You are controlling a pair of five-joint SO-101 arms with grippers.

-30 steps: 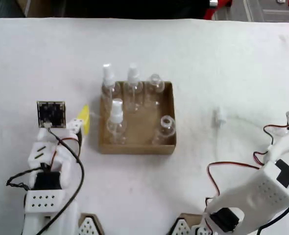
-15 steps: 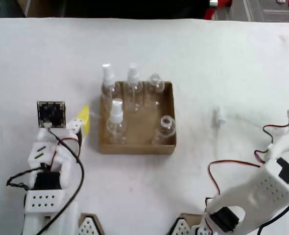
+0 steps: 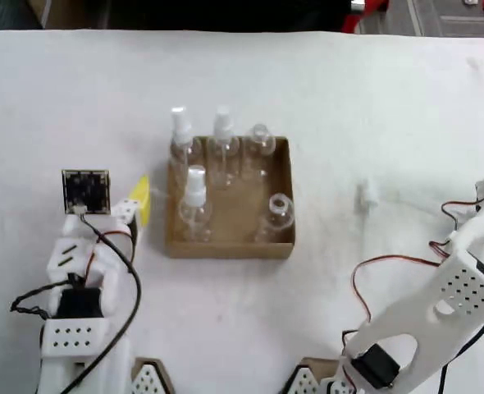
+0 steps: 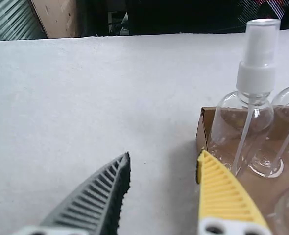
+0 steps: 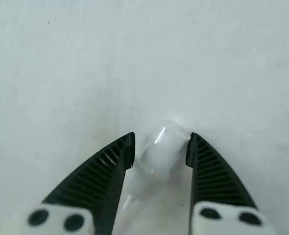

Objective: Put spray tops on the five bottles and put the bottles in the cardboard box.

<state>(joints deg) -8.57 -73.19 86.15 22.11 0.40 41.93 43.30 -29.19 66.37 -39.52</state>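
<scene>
Cardboard formed the box [image 3: 230, 248] that was set near the middle of the counter [image 3: 373, 90]. All five bottles were stood upright inside it, so capping was judged to be the only work left. Spray tops were worn by the capped bottles [image 3: 194, 205], two along the box's far wall and one at its near left corner. The far open bottle [image 3: 260, 148] and the near open bottle [image 3: 279, 215], both on the box's right side, were left bare-necked.

One loose spray top [image 3: 367, 194] was seen lying on the cloth between the box and the counter's right edge. A second spray top [image 5: 159, 154] was found lying flat on the counter with the right tool [image 5: 160, 147] brought down astride it. The dark jaws were open at its two sides, a grip evidently still to be taken so it could be carried to an open neck.

The left tool [image 4: 163, 161] was held low just outside the box's left wall, its grey and yellow jaws apart with nothing between them. It was probably parked there to steady a bottle when needed
</scene>
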